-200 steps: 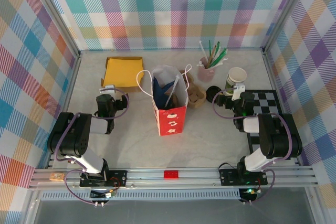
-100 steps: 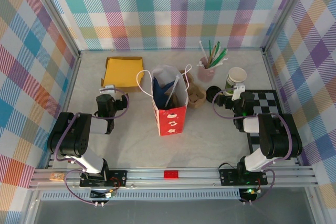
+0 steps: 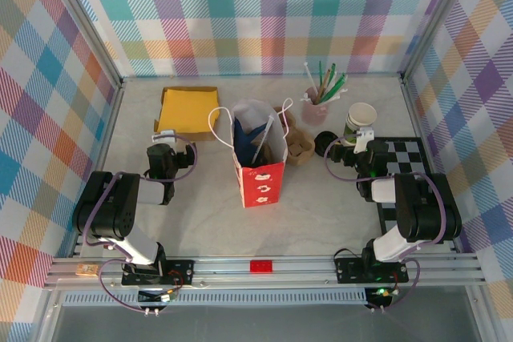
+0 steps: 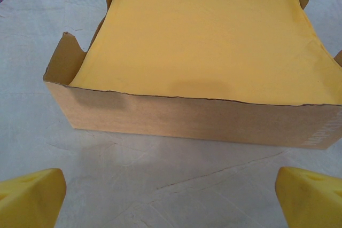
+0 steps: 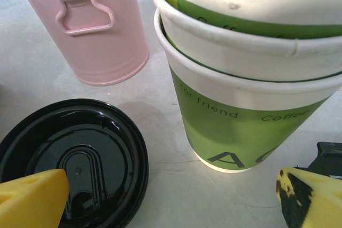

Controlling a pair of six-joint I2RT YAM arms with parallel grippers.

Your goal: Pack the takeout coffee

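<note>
Nothing has shifted over the last second — my left gripper (image 4: 171, 201) and right gripper (image 5: 171, 198) both idle with jaws wide apart, empty — so no packing is under way, and the takeout coffee sits on the table in front of my right gripper, not inside the red bag (image 3: 260, 174) mid-frame.

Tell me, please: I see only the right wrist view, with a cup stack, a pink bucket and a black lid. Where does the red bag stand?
Observer: The red bag stands upright and open at the table's middle, left of the cup stack.
Operator: And the other arm?
Observer: The left gripper is open, facing a cardboard tray that holds a yellow sheet.
Operator: Is the pink bucket empty?
Observer: No, green sticks stand in it.
</note>
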